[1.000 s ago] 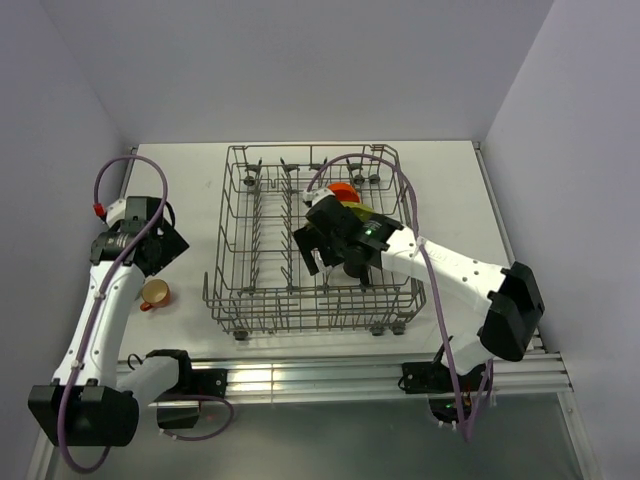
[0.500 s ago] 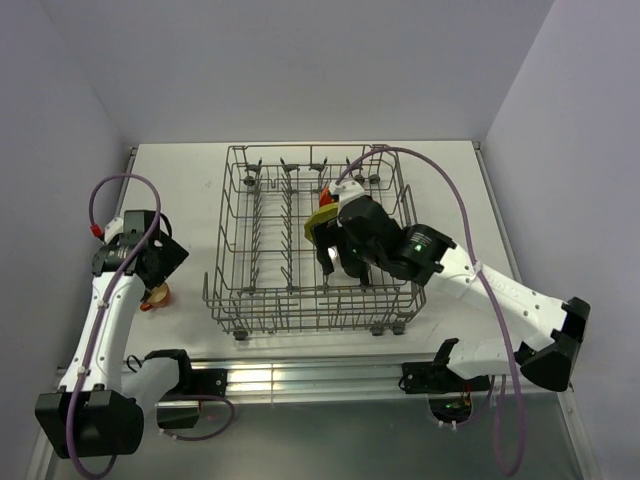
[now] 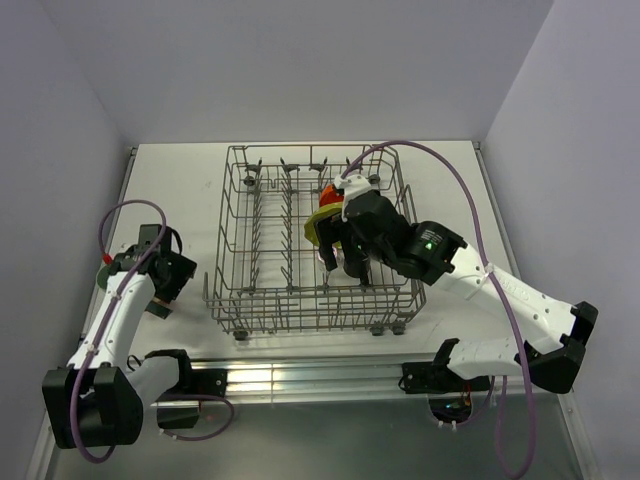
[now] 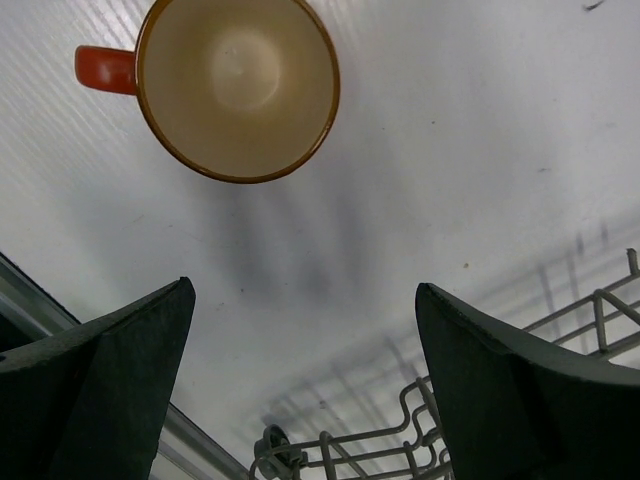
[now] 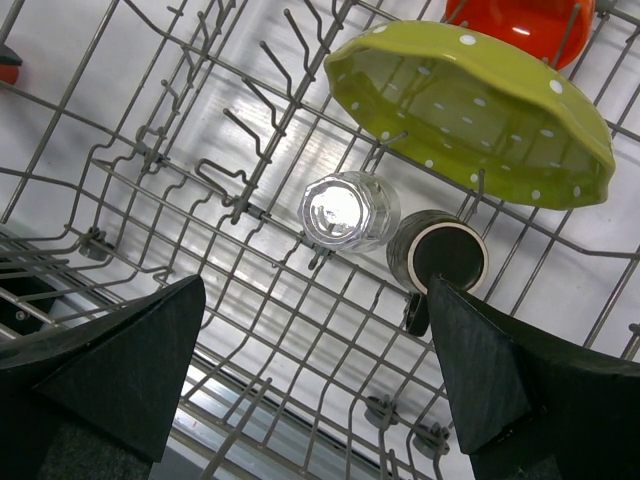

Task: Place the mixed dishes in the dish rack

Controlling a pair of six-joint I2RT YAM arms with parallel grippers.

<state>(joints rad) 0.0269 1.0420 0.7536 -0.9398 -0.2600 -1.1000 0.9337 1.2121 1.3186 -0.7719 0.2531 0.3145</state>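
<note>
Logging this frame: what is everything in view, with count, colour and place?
dish rack: one, grey wire, mid-table
plate: one, yellow-green with white dots, leaning in the rack
bowl: one, orange, in rack beyond plate
glass: one, clear, in rack
mug: one, dark, in rack beside glass
handled cup: one, orange, cream inside, upright on table
table: one, white
left hand: open, empty, near cup
right hand: open, empty, above rack

Diffuse light from overhead, dimmer and uneven in the left wrist view. Soft streaky shadows on the table below the small orange handled cup. White glint on the clear glass. Overhead view sharp; wrist views sharp mid-frame, fingers at frame corners dark, slightly soft
</note>
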